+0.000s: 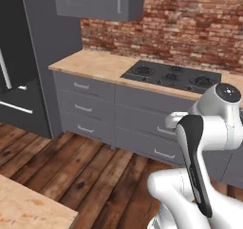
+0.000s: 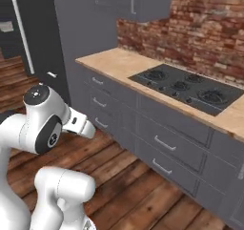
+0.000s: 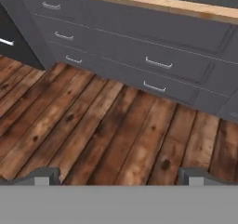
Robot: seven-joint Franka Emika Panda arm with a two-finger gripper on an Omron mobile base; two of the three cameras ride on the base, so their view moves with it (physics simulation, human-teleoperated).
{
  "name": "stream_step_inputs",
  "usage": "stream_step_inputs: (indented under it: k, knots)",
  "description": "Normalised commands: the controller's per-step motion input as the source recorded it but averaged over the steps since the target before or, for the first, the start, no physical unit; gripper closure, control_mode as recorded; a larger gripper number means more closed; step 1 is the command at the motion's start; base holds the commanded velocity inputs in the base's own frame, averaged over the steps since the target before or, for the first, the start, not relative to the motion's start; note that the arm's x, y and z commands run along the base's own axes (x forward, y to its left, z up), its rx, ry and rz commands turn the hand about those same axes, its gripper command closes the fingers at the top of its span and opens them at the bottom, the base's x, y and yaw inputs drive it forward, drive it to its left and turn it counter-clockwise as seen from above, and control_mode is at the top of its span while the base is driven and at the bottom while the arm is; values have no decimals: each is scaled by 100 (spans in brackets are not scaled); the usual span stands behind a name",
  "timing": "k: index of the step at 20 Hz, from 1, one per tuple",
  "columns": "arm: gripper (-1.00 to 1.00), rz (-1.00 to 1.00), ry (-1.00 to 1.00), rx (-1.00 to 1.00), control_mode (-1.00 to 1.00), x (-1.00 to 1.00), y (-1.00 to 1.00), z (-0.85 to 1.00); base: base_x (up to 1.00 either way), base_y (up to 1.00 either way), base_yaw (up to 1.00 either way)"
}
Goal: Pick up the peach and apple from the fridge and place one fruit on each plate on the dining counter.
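Observation:
My gripper [image 3: 122,176] is open, its two fingertips [image 3: 44,175] wide apart with nothing between them. It looks down at the wooden floor in front of the grey drawers. The fridge [image 1: 14,81] is the dark casing with silver bar handles at the far left, and it appears again as the fridge [image 2: 28,33] at the upper left and the fridge [image 3: 9,42] at the left edge. Its doors look closed. A corner of the dining counter [image 1: 28,206] with its light wood top lies at the lower left. The peach, the apple and the plates are out of view.
A wall counter with a black hob [image 1: 173,76] runs across ahead, with grey drawers [image 1: 90,107] below and a brick wall behind. A grey wall cabinet [image 1: 97,2] hangs above. Plank floor [image 3: 107,125] lies between me and the drawers.

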Motion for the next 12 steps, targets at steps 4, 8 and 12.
stream_step_inputs:
  k: [4,8,12]
  knots:
    - [-100,0,0,0,100,0,0,0,84,0,48]
    - [-100,0,0,0,100,0,0,0,80,0,48]
    - [-100,0,0,0,100,0,0,0,83,0,47]
